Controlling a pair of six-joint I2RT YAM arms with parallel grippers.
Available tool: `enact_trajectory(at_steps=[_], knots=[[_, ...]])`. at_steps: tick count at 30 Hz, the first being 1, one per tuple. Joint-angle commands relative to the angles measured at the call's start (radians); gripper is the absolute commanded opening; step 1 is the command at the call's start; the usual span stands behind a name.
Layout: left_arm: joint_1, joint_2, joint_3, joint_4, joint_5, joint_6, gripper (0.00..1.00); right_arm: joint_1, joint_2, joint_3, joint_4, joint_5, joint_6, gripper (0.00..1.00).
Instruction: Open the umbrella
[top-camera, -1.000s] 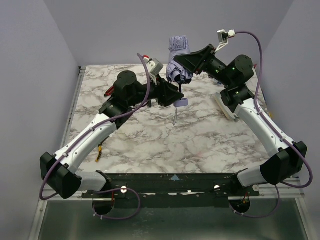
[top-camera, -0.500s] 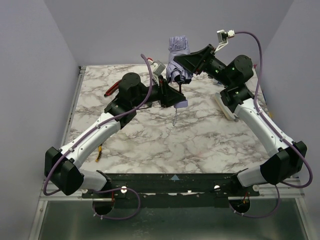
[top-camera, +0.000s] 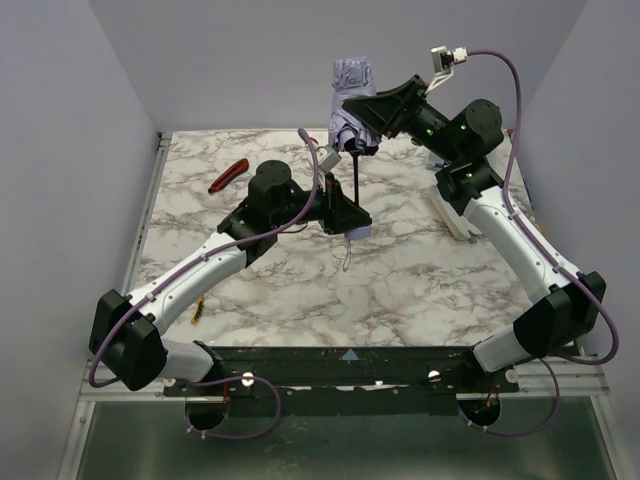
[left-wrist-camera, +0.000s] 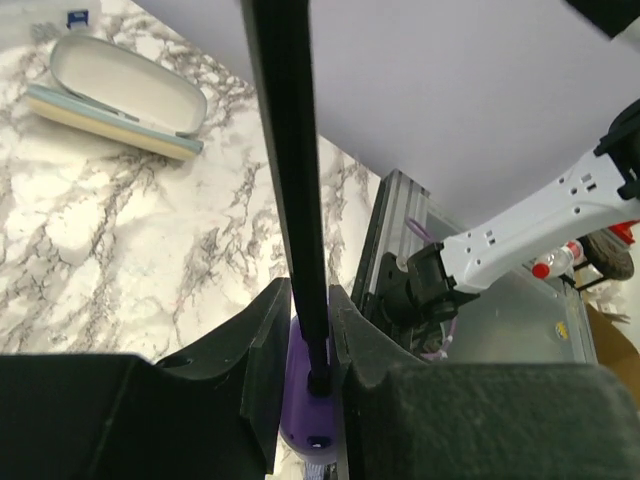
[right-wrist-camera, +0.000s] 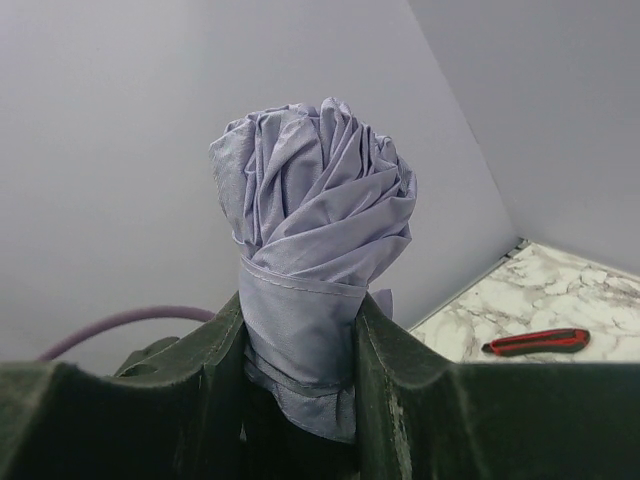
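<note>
The step in hand looked like the pull-out: the two arms were drawing the umbrella (top-camera: 352, 88) lengthwise before its canopy could spread.

Just right of the centre of the overhead view, the left claw (top-camera: 349, 217) was clamped low on the umbrella. Its wrist view showed both fingers (left-wrist-camera: 268, 340) pressed against the thin black shaft (left-wrist-camera: 290, 150), with the lavender handle (left-wrist-camera: 303, 405) just beneath them. The shaft ran up to the pale folded roll in the upper middle of the frame, held well above the marble table (top-camera: 400, 290). There the right claw (top-camera: 362, 118) was closed around the roll's lower part, and the twisted cloth bulged out above its fingers (right-wrist-camera: 385, 370).

The next move probably called for more separation along the shaft line, both grips holding firm, until the shaft locked. After that the runner would have to be pushed up under the canopy, which was not yet begun.

Compared with a second earlier, the left claw had closed on the handle end and slid down and to the right in the frame. The right arm had lifted the roll higher, so a longer stretch of shaft lay bare. The red-handled cutter (top-camera: 228, 176), partly hidden by the left arm before, showed fully at upper left.
</note>
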Motion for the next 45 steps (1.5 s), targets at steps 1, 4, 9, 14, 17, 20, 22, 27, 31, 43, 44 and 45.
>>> enact_trajectory(at_steps=[1, 4, 9, 14, 17, 20, 22, 27, 31, 43, 44, 45], knots=[[-0.022, -0.016, -0.047, -0.031, 0.056, 0.05, 0.24, 0.002, 0.016, 0.088, 0.111, 0.052, -0.023, 0.0], [-0.022, -0.022, -0.064, -0.032, 0.062, 0.063, 0.24, -0.005, 0.035, 0.117, 0.114, 0.058, -0.023, 0.0], [-0.03, -0.035, -0.103, -0.043, 0.072, 0.094, 0.24, -0.023, 0.08, 0.196, 0.128, 0.072, -0.029, 0.0], [-0.047, -0.048, -0.155, -0.063, 0.08, 0.138, 0.23, -0.043, 0.128, 0.297, 0.13, 0.08, -0.044, 0.0], [-0.063, -0.058, -0.197, -0.063, 0.084, 0.156, 0.23, -0.053, 0.145, 0.337, 0.13, 0.093, -0.053, 0.0], [-0.092, -0.064, -0.241, -0.069, 0.088, 0.183, 0.23, -0.065, 0.161, 0.372, 0.131, 0.107, -0.053, 0.0], [-0.112, -0.067, -0.274, -0.076, 0.092, 0.201, 0.23, -0.073, 0.168, 0.393, 0.135, 0.116, -0.054, 0.0], [-0.128, -0.06, -0.313, -0.09, 0.08, 0.248, 0.22, -0.085, 0.176, 0.428, 0.136, 0.139, -0.065, 0.0], [-0.141, -0.031, -0.321, -0.121, 0.09, 0.278, 0.22, -0.089, 0.188, 0.459, 0.133, 0.144, -0.076, 0.0], [-0.198, -0.019, -0.457, -0.065, 0.064, 0.314, 0.21, -0.095, 0.226, 0.557, 0.128, 0.187, -0.098, 0.0], [-0.198, -0.022, -0.459, -0.062, 0.063, 0.314, 0.21, -0.095, 0.223, 0.553, 0.128, 0.184, -0.097, 0.0], [-0.199, -0.026, -0.457, -0.064, 0.057, 0.318, 0.21, -0.095, 0.219, 0.542, 0.128, 0.18, -0.094, 0.0]])
